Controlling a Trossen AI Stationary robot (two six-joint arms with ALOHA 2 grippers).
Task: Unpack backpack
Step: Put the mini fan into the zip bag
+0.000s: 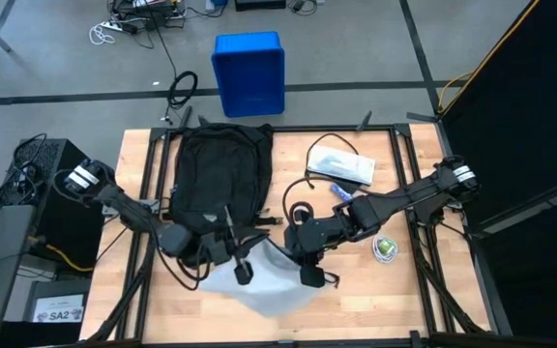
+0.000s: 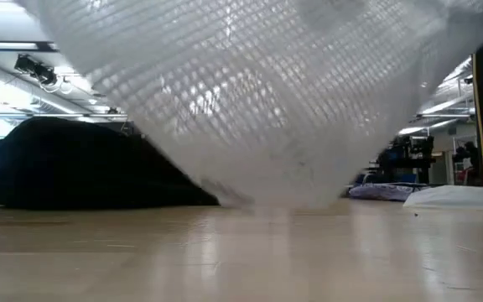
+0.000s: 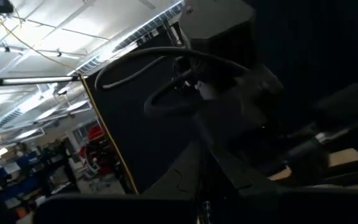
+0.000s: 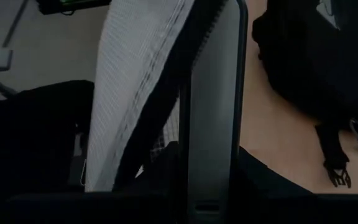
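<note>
The black backpack [image 1: 220, 179] lies flat on the wooden table's far left part; it shows again in the low view [image 2: 74, 164]. A white mesh pouch [image 1: 264, 282] hangs near the table's front edge and fills the low view [image 2: 258, 92]. My right gripper [image 1: 309, 273] is shut on its right side. My left gripper [image 1: 243, 271] is over the pouch's upper left part. Its fingers are hidden in its own wrist view, which looks up into the room. My left gripper is over the mesh pouch's upper left part, but I cannot tell whether it touches it. My right gripper pinches the pouch's dark-bordered edge [image 4: 166, 93] between its two fingers, slanting down from the table's right. The pouch hangs below the fingers, its lowest part [image 2: 267, 200] above the table top.
A white plastic package [image 1: 341, 166] lies at the far right, with a black cable [image 1: 303, 208] and a small blue item [image 1: 341, 193] near it. A round green-and-white thing [image 1: 387, 248] sits right of my right gripper. A blue bin [image 1: 249, 72] stands on the floor beyond the table.
</note>
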